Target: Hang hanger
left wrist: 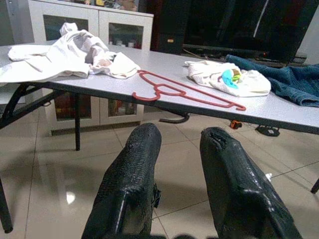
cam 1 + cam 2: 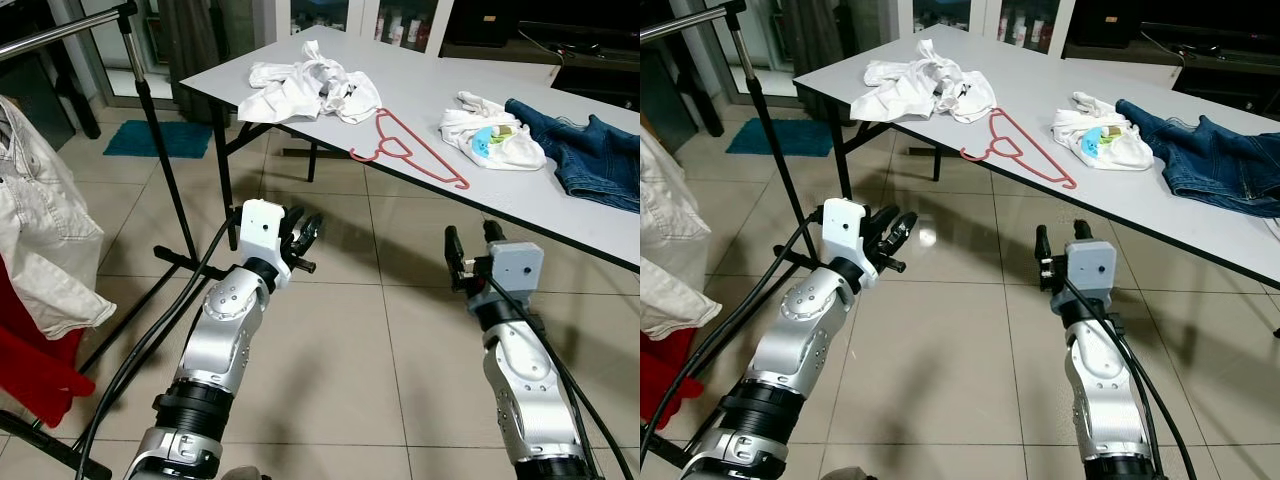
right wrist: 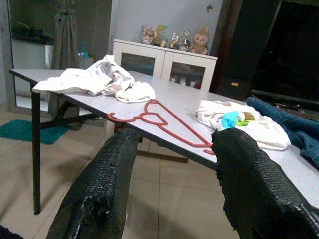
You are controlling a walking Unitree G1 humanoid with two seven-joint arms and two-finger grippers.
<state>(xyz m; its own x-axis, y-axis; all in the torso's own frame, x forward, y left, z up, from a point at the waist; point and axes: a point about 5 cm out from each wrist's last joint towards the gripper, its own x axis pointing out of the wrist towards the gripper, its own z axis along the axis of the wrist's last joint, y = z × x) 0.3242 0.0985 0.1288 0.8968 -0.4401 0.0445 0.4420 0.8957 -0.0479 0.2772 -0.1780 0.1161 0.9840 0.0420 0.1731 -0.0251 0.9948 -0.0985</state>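
Grey table (image 2: 430, 90) on tiled floor (image 2: 350, 330). Red hanger (image 2: 405, 147) flat near table's front edge, hook overhanging edge, between white clothes (image 2: 305, 85) and white bundle (image 2: 492, 135); jeans (image 2: 585, 150) beyond. Clothes rack (image 2: 150, 110) on left. Left pincer (image 2: 300, 238) and right pincer (image 2: 468, 255) over open floor short of table, fingers parted, empty.
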